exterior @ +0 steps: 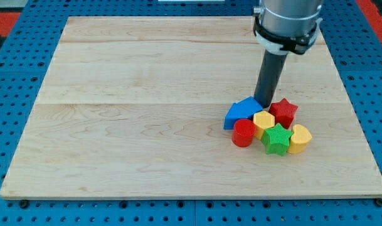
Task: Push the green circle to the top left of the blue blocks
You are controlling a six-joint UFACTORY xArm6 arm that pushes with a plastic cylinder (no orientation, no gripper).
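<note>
My tip (pixel 264 104) stands at the top of a tight cluster of blocks at the board's right centre. It touches the upper right edge of a blue block (pixel 240 112) and sits just left of a red star (pixel 283 112). Below the tip lies a yellow hexagon (pixel 263 121). A red cylinder (pixel 243 133) sits under the blue block. A green star (pixel 277 139) and a yellow heart (pixel 299 138) lie at the cluster's bottom. No green circle shows in the view; I cannot tell whether the arm hides one.
The wooden board (pixel 147 107) lies on a blue perforated table (pixel 15 75). The arm's grey wrist (pixel 286 22) hangs over the board's top right.
</note>
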